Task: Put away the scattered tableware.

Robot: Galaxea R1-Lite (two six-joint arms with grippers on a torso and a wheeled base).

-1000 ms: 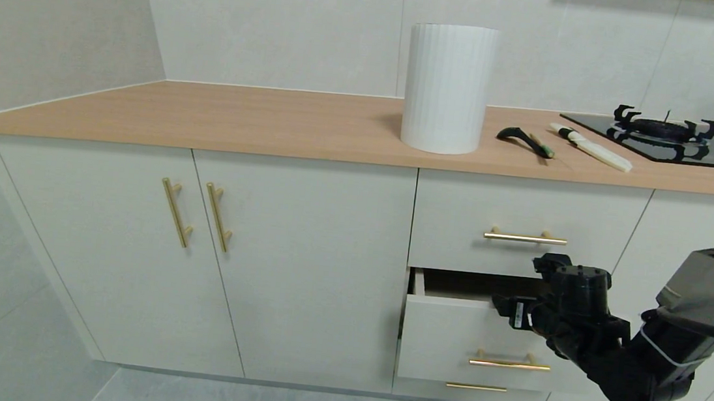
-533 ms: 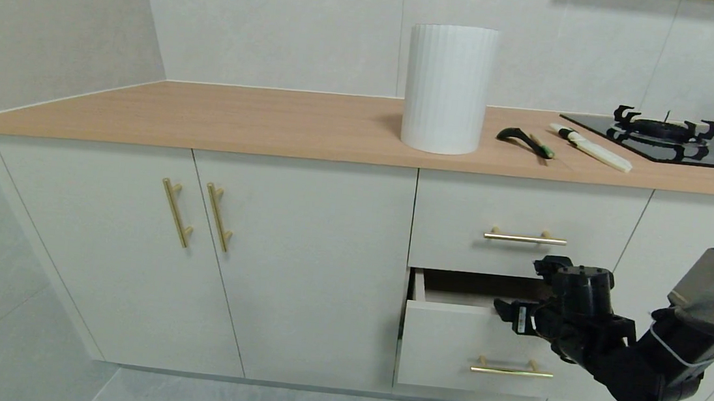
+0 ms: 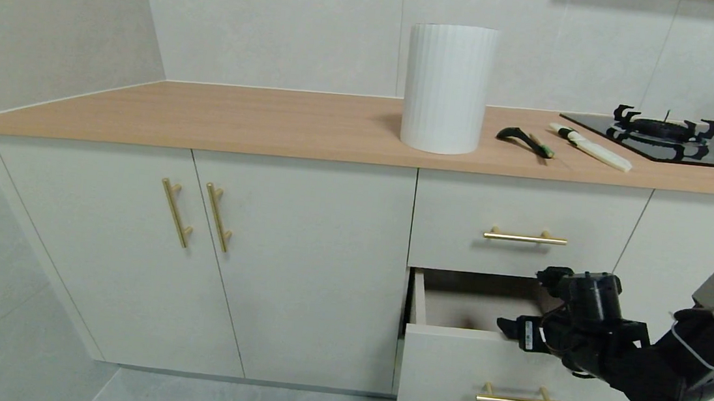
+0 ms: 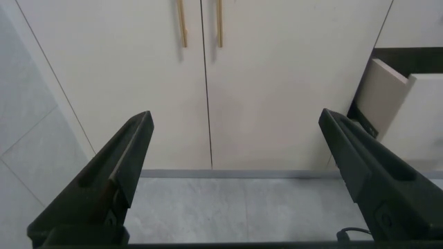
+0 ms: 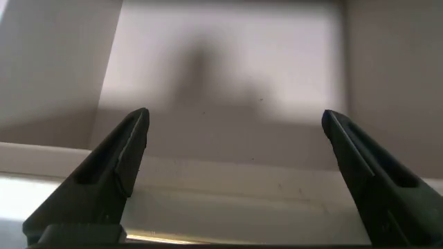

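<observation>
- The right end effector (image 3: 507, 325), fingers spread apart, sits at the top edge of the open drawer (image 3: 459, 367), lower right of the head view.
- The left end effector (image 4: 235, 121), also spread wide, faces the cabinet doors (image 4: 277, 83).
- A black-and-green utensil (image 3: 526, 140) and a white knife (image 3: 591, 148) lie on the bench (image 3: 240, 117), upper right, between the white cylinder (image 3: 448, 88) and the stove (image 3: 671, 136).

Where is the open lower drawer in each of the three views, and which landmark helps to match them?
Head view: open lower drawer, pulled out beneath the shut upper drawer.
Left wrist view: it juts out beside the double doors.
Right wrist view: its inside, seen from above its front.
Landmark: the gold door handles, in head and left wrist views.
</observation>
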